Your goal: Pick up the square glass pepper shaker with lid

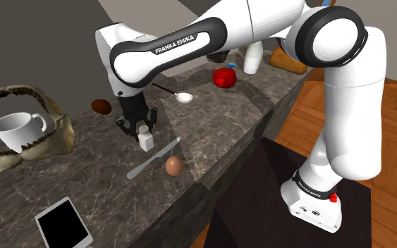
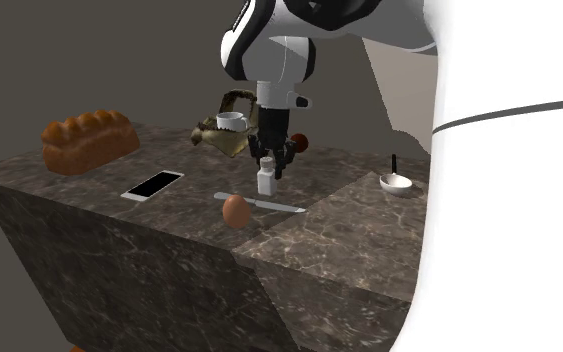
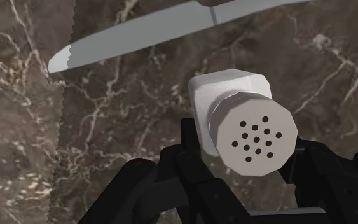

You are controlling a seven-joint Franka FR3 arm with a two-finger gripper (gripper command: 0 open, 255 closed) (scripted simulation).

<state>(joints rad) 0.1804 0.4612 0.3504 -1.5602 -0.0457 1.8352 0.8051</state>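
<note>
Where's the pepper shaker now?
In the shoulder view, the white pepper shaker stands left of centre on the counter, under the gripper, beside the knife and brown egg.

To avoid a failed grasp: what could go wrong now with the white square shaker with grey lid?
1. The open black gripper straddles the white square shaker high up, near its grey lid; closing there may slip or tip it.
2. If tipped, it could hit the grey knife lying close by.

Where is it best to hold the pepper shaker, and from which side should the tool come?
Take the pepper shaker by its square body's two flat opposite sides, below the round lid, coming from straight above. It stands upright on the counter, and the tool is over it.
</note>
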